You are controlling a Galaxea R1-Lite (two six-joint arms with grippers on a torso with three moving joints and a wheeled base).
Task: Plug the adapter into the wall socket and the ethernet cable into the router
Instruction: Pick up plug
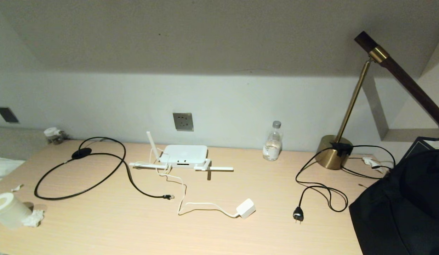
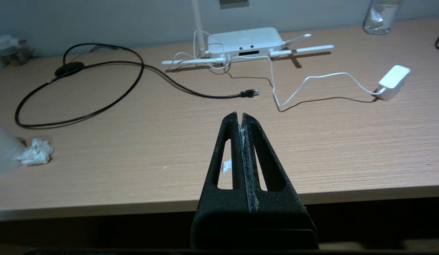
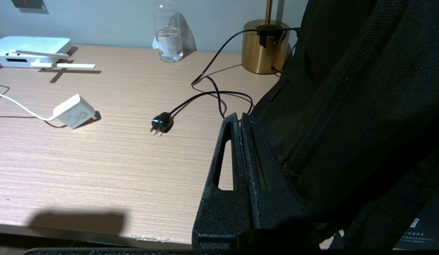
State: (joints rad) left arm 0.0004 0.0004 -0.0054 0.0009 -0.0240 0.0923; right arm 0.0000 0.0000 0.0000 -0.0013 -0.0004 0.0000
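Note:
The white router (image 1: 184, 153) lies at the back of the desk under the grey wall socket (image 1: 183, 121), with its antennas spread out. Its thin white cord runs forward to the white adapter (image 1: 246, 208) lying on the desk. The black ethernet cable (image 1: 81, 170) loops on the left, and its connector (image 1: 168, 197) lies loose in front of the router. Neither arm shows in the head view. My left gripper (image 2: 239, 115) hangs shut and empty above the desk's front edge, short of the connector (image 2: 250, 93). My right gripper (image 3: 238, 115) is shut and empty beside a black bag, with the adapter (image 3: 73, 111) well off to its side.
A black bag (image 1: 403, 205) fills the right front corner. A brass lamp (image 1: 334, 152) stands at the back right, its black cord and two-pin plug (image 1: 298, 214) loose on the desk. A water bottle (image 1: 273, 141) stands by the wall. A white cup (image 1: 7, 209) and crumpled tissue sit front left.

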